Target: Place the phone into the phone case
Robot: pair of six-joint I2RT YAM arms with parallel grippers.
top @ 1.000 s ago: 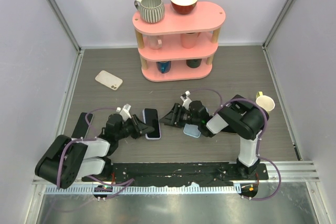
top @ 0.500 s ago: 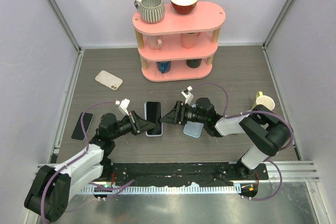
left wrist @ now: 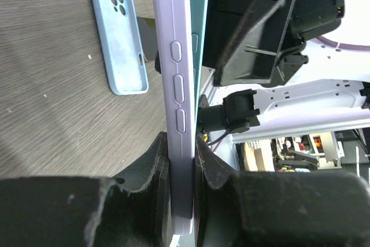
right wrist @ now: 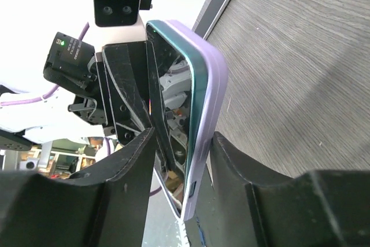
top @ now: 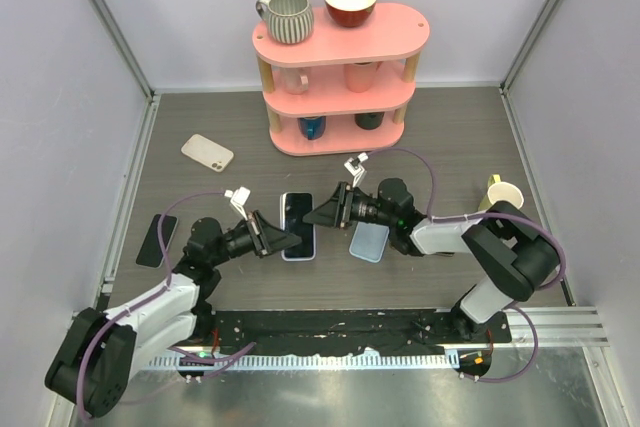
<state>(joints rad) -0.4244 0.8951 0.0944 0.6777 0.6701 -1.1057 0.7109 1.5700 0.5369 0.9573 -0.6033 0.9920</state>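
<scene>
The phone (top: 298,223), black screen up with a teal edge (right wrist: 193,85), sits in a lavender case (left wrist: 176,56) and is held off the table at centre. My left gripper (top: 272,240) is shut on the case's near-left end; its jaws (left wrist: 182,143) pinch both faces. My right gripper (top: 318,215) straddles the case's other end (right wrist: 211,102). Its jaws (right wrist: 182,137) stand apart: one finger (right wrist: 231,154) touches the case and a gap shows at the other finger (right wrist: 136,154). The teal edge stands slightly proud of the case.
A light blue case (top: 368,242) lies camera-side up just right of the phone, also in the left wrist view (left wrist: 118,39). A black phone (top: 156,240) lies far left, a beige case (top: 207,152) back left, a cup (top: 505,194) at right, and a pink shelf (top: 340,47) with mugs behind.
Both grippers have risen. The cased phone has moved slightly right and farther, lifted between them.
</scene>
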